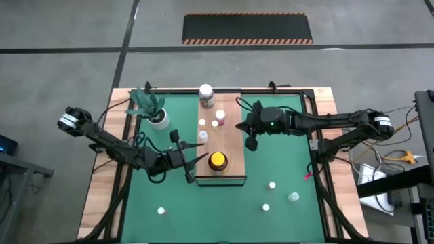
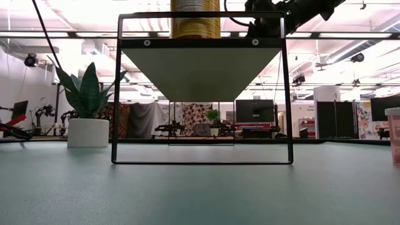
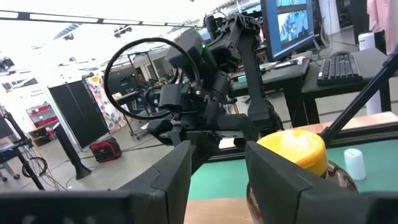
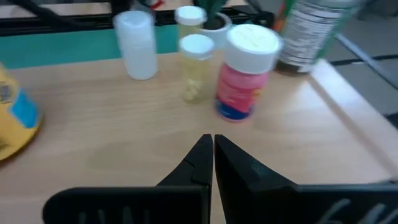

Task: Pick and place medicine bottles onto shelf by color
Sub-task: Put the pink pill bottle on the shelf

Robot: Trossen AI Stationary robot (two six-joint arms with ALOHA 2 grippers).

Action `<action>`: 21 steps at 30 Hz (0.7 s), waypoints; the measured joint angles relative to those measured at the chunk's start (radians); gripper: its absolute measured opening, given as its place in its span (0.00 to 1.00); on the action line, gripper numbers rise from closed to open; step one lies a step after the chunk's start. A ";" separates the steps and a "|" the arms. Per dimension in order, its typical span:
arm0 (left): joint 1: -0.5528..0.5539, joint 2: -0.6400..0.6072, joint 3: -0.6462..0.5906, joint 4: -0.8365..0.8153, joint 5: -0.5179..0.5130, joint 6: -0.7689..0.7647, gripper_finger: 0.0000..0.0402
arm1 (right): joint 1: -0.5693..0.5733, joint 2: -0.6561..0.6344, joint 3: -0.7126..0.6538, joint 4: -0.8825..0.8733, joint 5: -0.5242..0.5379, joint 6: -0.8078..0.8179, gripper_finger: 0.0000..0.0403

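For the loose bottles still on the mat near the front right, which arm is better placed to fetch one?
The right. Its hand is shut and empty at the shelf's right edge, nearer that bottle. The left hand stands open by the yellow-lidded jar.

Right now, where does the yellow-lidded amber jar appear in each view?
High view: yellow-lidded amber jar at the shelf's near end, beside the open left gripper.
Low view: top centre, on the shelf.
Left wrist view: lower right.
Right wrist view: left edge.
Shared landmark: the shelf.
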 joint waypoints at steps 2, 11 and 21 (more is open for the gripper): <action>0.000 0.000 0.000 0.001 -0.001 0.014 0.36 | 0.010 0.000 0.000 0.000 0.038 0.011 0.02; 0.002 -0.005 0.000 0.005 -0.023 0.026 0.48 | 0.013 0.000 -0.010 0.073 0.048 0.023 0.02; 0.002 -0.015 0.000 0.000 -0.066 0.133 0.50 | 0.013 0.000 -0.003 0.090 0.040 0.023 0.02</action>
